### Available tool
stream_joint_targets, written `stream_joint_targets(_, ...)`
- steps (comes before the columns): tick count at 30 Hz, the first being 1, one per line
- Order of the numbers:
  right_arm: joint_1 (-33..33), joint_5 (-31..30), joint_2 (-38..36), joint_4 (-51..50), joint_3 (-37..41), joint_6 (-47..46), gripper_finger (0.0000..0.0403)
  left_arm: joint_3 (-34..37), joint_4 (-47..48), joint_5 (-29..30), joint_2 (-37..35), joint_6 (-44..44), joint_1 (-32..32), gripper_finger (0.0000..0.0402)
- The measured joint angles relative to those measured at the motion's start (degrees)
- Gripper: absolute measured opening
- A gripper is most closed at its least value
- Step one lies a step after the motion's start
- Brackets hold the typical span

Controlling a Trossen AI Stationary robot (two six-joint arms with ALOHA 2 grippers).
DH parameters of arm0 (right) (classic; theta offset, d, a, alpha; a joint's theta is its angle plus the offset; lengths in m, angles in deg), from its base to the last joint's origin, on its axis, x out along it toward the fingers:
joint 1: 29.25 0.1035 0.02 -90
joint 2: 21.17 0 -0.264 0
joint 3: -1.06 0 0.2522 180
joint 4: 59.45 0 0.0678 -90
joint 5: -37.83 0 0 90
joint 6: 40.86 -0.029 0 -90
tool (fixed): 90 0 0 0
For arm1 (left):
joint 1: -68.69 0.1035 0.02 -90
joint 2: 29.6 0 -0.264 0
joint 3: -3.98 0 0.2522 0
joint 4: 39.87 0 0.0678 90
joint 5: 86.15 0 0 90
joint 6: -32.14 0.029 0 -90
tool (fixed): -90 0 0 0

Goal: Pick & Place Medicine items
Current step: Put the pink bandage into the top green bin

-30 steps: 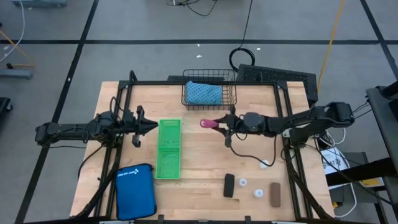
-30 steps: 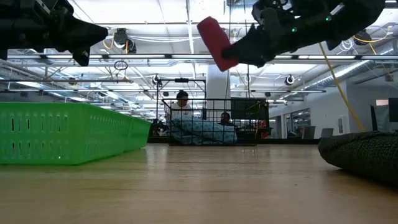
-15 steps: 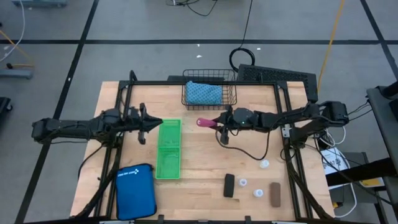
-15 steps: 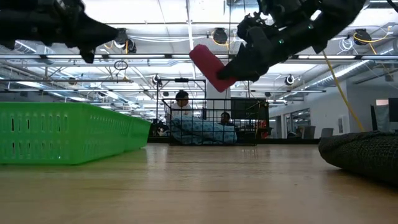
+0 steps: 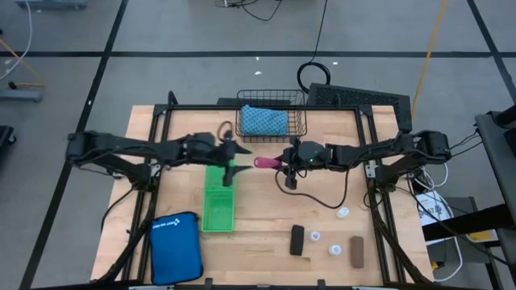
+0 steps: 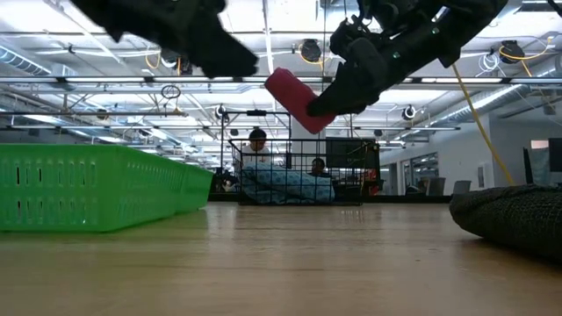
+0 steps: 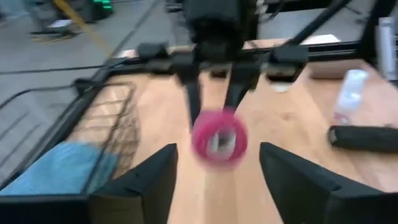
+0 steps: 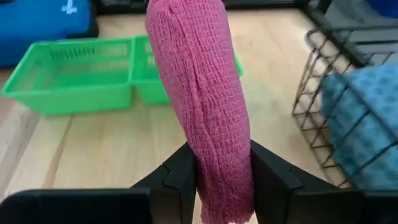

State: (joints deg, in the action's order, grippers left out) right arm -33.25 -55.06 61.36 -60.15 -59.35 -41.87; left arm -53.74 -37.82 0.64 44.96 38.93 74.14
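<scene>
A pink oblong roll (image 5: 264, 162) hangs in the air over the table's middle, shut in my right gripper (image 5: 282, 162). My left gripper (image 7: 217, 163) is open and level, facing the roll's free end (image 7: 219, 138) from the table's left. In the high view it stops just short of that end, above the far end of the green tray (image 5: 219, 193). A black piece (image 5: 297, 239), a brown piece (image 5: 356, 251) and three tiny white bottles (image 5: 315, 237) rest on the table near its front right. My right gripper pinches the pink roll between its two fingers (image 8: 180, 177) at the roll's right end (image 8: 224, 180). The fingers come slanting down from the table's right side and lie across the roll. The roll sticks out past them toward the left, lifted clear, its free end (image 6: 279, 83) tilted up.
A wire basket (image 5: 272, 121) holding a blue cloth stands at the far middle. A blue zip pouch (image 5: 176, 248) lies at the near left, beside the green tray. A dark mesh thing (image 6: 514, 219) lies at the right in the low view.
My left gripper has swung toward the table's right, from beside the green tray to over its far end, close to the pink roll. My right gripper has lowered the roll a little, still clear of the table.
</scene>
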Motion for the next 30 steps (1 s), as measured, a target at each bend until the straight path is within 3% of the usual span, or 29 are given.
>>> stream_joint_targets(5,0.1,0.0,0.6,0.4,0.0,0.1,0.0108,-6.4,1.6,-2.3,7.6,0.5,0.0,0.0269)
stream_joint_targets(11,0.1,0.0,0.8,0.6,0.0,0.9,0.0107,-9.2,5.9,-1.2,11.0,0.6,0.1,0.0273)
stream_joint_targets(27,0.7,0.0,0.9,2.0,0.0,2.3,0.0108,-9.1,4.4,1.2,12.2,0.8,0.4,0.0272)
stream_joint_targets(30,0.7,0.0,0.9,1.6,0.0,2.1,0.0105,-9.1,3.5,0.8,12.1,1.0,0.4,0.0254)
